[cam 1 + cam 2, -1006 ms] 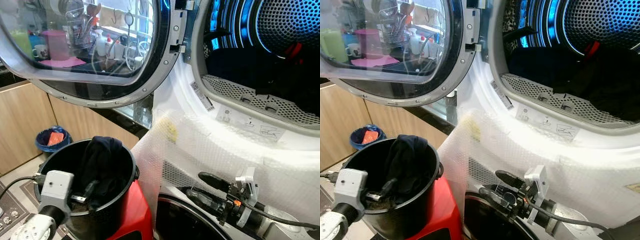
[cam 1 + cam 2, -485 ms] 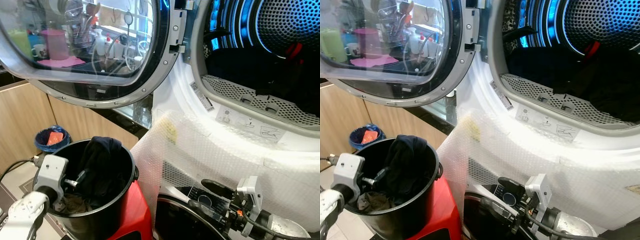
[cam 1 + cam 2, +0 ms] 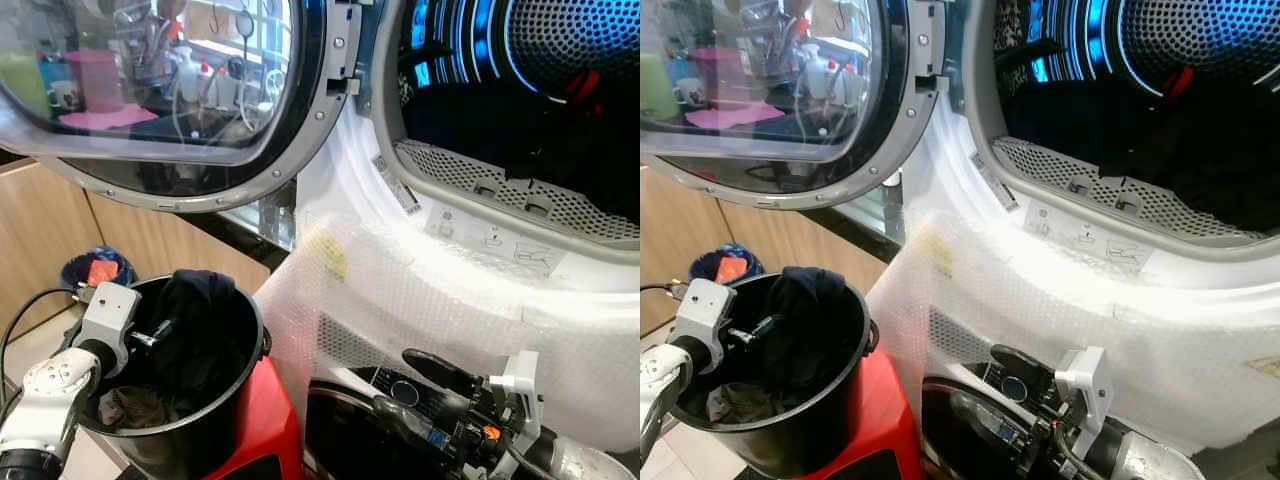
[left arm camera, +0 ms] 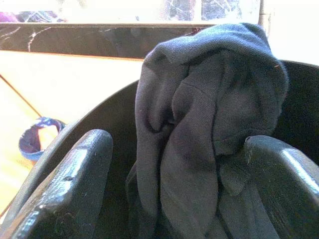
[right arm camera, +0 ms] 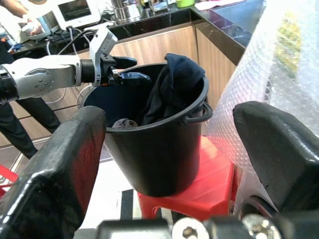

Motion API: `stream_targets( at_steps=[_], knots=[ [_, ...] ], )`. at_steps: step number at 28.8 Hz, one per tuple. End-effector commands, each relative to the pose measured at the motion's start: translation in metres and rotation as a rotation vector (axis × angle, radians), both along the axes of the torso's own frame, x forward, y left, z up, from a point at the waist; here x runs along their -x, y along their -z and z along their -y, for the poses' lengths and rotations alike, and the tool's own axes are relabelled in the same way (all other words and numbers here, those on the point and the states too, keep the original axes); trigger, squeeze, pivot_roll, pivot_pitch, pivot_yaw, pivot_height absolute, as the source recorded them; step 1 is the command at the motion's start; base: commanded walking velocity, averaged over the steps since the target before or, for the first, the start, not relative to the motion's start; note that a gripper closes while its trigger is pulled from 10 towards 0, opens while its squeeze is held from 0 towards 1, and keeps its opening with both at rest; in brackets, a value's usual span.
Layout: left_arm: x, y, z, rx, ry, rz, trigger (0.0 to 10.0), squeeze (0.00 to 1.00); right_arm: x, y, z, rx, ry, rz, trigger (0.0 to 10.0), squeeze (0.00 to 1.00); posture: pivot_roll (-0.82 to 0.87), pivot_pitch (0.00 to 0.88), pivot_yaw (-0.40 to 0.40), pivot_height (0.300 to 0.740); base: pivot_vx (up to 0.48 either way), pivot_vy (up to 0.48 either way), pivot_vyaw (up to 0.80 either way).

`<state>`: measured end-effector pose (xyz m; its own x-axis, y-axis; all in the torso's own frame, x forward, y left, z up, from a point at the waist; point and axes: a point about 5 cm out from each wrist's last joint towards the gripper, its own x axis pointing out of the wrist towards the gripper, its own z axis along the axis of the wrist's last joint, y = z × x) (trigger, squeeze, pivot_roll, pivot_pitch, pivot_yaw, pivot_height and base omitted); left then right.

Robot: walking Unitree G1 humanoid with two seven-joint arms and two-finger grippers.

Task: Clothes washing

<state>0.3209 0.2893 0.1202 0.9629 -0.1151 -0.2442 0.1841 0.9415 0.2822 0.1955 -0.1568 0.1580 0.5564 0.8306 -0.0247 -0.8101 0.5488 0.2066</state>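
Black bucket (image 3: 200, 440): dark garment (image 3: 205, 325) draped over rim; left gripper (image 3: 160, 330) inside, jaws spread, empty. Right gripper (image 3: 410, 385) low before the machine, jaws wide, empty.

A bucket (image 3: 215, 440) stands on a stool (image 3: 268, 440) at the robot's left, before the machine. A garment (image 3: 200, 320) hangs over the bucket's far rim, more cloth (image 3: 135, 405) below it. The door (image 3: 170, 100) swings left of the drum (image 3: 540, 100), which holds laundry (image 3: 1160, 140). A bin (image 3: 100, 272) sits behind the bucket.
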Motion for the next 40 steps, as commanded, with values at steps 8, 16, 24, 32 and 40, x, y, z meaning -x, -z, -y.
stream_targets(
  at_steps=[8, 16, 24, 32, 40],
  knots=[
    [-0.017, -0.012, -0.003, -0.067, 0.051, -0.015, 10.0, 0.0, 0.015, -0.03, -0.01, -0.016, -0.024, 0.04, 10.0, 0.0, -0.05, 0.264, -0.108, 0.74, 0.0, 0.0, 0.0],
    [-0.032, -0.027, 0.001, -0.095, 0.082, 0.004, 10.0, 0.0, 0.027, -0.046, -0.016, -0.033, -0.03, 0.045, 10.0, 0.0, -0.09, 0.316, -0.108, 0.74, 0.0, 0.0, 0.0],
    [-0.038, -0.036, 0.002, -0.098, 0.089, 0.03, 4.5, 0.0, 0.036, -0.055, -0.017, -0.04, -0.005, 0.036, 10.0, 0.0, -0.12, 0.331, -0.103, 0.74, 0.0, 0.0, 0.0],
    [-0.036, -0.039, -0.005, -0.1, 0.089, 0.041, 0.0, 0.0, 0.037, -0.059, -0.014, -0.046, 0.015, 0.028, 10.0, 0.0, -0.11, 0.33, -0.104, 0.74, 0.0, 0.0, 0.0],
    [-0.031, -0.036, -0.012, -0.105, 0.105, 0.024, 0.0, 0.0, 0.039, -0.059, -0.012, -0.041, 0.008, 0.005, 10.0, 0.0, -0.1, 0.327, -0.107, 0.74, 0.0, 0.0, 0.0]
  ],
)
